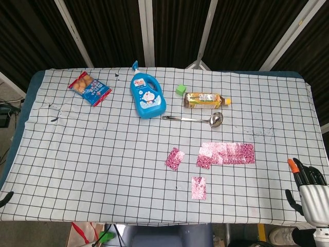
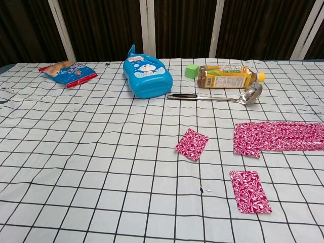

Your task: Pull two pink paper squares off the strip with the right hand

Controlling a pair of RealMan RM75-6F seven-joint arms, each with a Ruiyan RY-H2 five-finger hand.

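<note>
Two pink squares [image 1: 175, 158] lie loose mid-desk beside the strip [image 1: 226, 153]; right robot hand [image 1: 310, 189] hovers over the desk's right front corner, fingers apart, empty. Chest view: a careless return sweep could scatter them.

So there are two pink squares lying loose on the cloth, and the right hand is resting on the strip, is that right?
Not quite. Two pink squares do lie loose, but the right hand is not on the strip; the head view shows it above the table's right front corner, holding nothing.
</note>
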